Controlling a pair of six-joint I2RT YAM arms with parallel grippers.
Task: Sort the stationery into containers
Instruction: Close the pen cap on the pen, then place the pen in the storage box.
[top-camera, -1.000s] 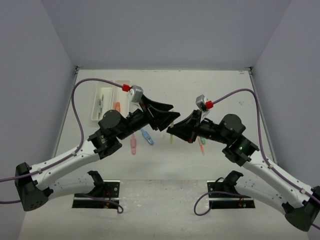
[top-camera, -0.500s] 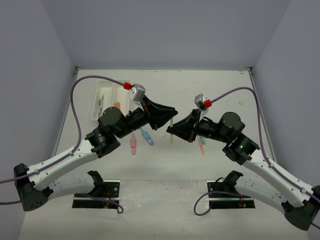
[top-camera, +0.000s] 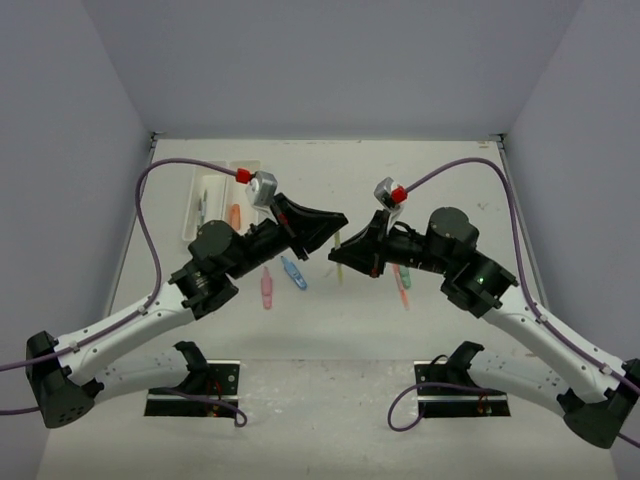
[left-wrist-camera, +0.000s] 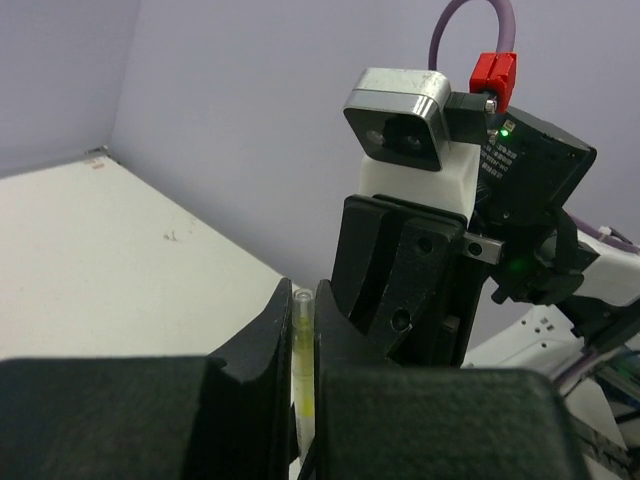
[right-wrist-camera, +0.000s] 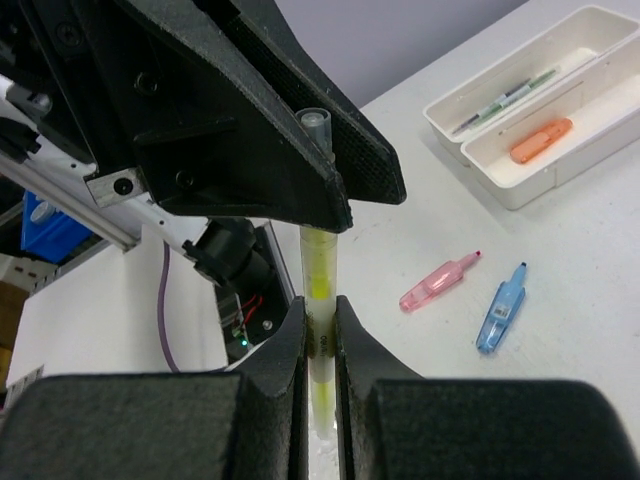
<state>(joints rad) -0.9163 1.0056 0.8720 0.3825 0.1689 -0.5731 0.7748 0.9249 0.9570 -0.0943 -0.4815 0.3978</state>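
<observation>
Both arms meet mid-table over 1 item. The L gripper (left-wrist-camera: 303, 325) is clenched on the upper end of a slim yellow plastic marker w/ clear cap (right-wrist-camera: 320, 270). The R gripper (right-wrist-camera: 320, 335) is clamped on its lower part, so both are grasping the same marker. It stands approx. upright above the white table (top-camera: 450, 180), its bottom end showing below the R gripper's fingers. 2 long shallow white plastic trays joined side by side (right-wrist-camera: 565, 168) sit at the far L of the table. One holds 1 stubby orange plastic piece (right-wrist-camera: 540, 142); the other holds thin pens (right-wrist-camera: 505, 100), prob. 2, hard to count. Loose on the table near the trays are 1 pink plastic piece (right-wrist-camera: 440, 282) and 1 blue plastic piece (right-wrist-camera: 502, 306), just beside each other, not touching. Under the R arm lie more pieces, greenish and pinkish (top-camera: 403, 285), partly hidden, no. unclear.
</observation>
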